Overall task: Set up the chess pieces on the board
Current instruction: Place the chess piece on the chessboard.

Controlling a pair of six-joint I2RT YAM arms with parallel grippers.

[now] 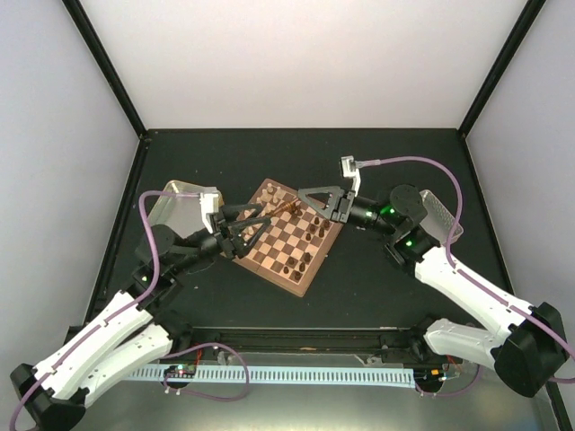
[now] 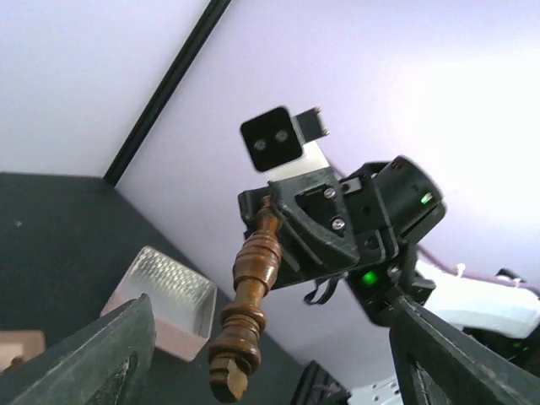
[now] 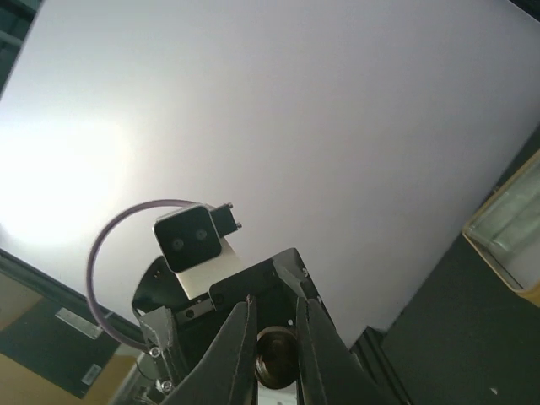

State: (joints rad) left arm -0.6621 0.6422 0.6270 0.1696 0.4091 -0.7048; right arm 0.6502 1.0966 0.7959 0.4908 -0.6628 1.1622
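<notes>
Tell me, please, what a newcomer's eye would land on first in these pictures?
Probably the dark brown chess piece, pinched by one end in the shut right gripper in mid-air over the chessboard at the table's centre. The left gripper faces it, jaws wide open on either side of the piece and not touching it. Other pieces stand on the board.

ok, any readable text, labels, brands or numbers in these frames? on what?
No text can be read in any view.
Pale label, lower left of the right wrist view: too blurred to read.
Circuit board at the near edge, top view: any print is too small to read.
Board, dark piece, tray: no markings show.
</notes>
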